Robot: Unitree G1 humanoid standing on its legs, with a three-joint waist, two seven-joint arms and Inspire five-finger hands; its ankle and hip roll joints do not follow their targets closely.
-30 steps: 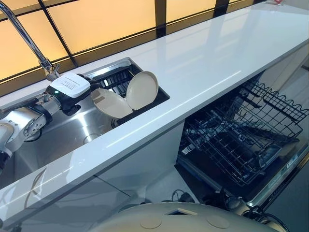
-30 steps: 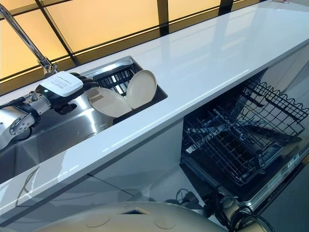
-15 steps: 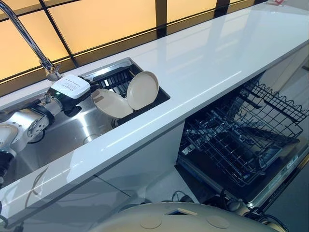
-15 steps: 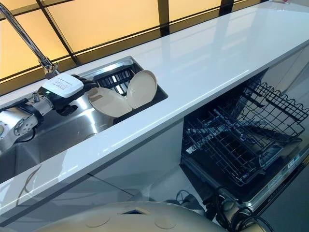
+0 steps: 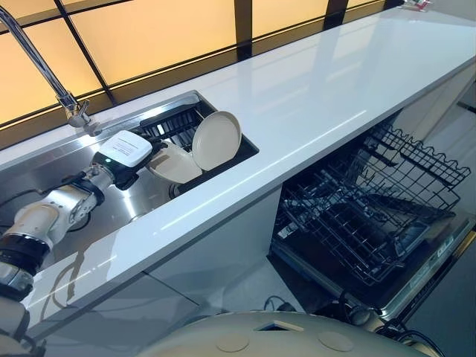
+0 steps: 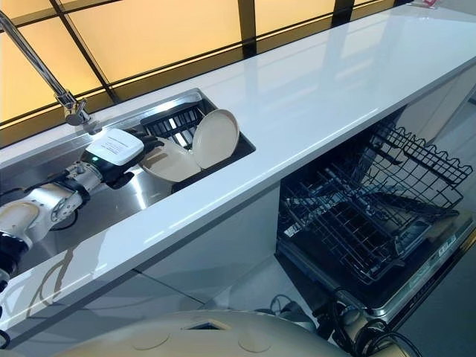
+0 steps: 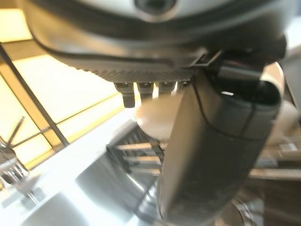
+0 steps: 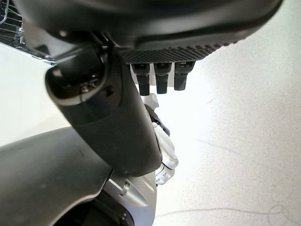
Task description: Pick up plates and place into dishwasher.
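Now | left hand [image 5: 126, 152] at flat plate's [image 5: 177, 165] rim | fingers' state unclear | dishwasher rack [image 5: 372, 216] open

Warm backlit panels [image 5: 149, 33], glare on countertop [image 5: 312, 97].

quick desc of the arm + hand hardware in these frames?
Left arm: silver-grey jointed segments with dark bands. Left hand: dark body, white rectangular cover on its back with a small green light. Right hand: dark glossy shell with a ribbed black strip.
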